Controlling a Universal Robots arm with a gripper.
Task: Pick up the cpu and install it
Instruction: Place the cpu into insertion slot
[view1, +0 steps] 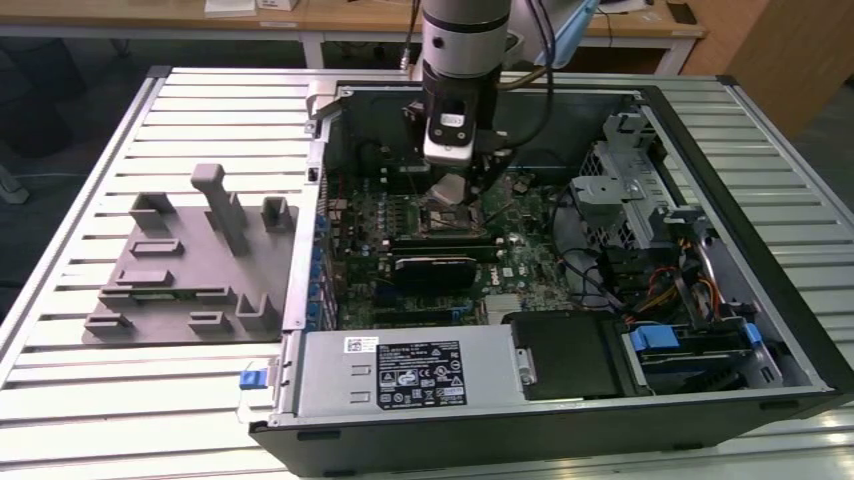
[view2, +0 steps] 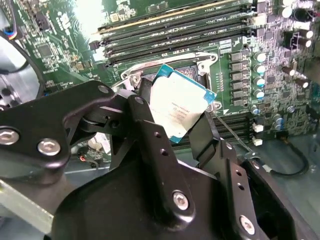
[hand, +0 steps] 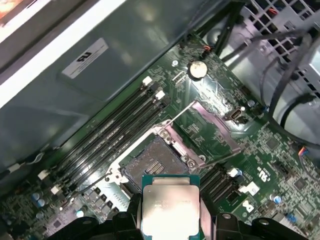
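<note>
The cpu (view2: 181, 106) is a small square chip with a silvery top and a teal rim, held edgewise between my black fingers (view2: 150, 135). My gripper (view1: 450, 190) is shut on it and hangs inside the open computer case (view1: 747, 330), just above the motherboard. In the first wrist view the cpu (hand: 170, 202) is a short way above the open socket (hand: 152, 164), whose metal load plate (hand: 210, 131) is swung up and open. The socket (view2: 192, 65) also lies just past the chip in the second wrist view.
Memory slots (hand: 112, 127) run beside the socket. A drive cage with cables (view1: 641, 200) stands on the exterior view's right, and the power supply (view1: 414, 372) fills the case's near side. A grey plastic fixture (view1: 187, 265) sits on the slatted table (view1: 80, 380) to the left.
</note>
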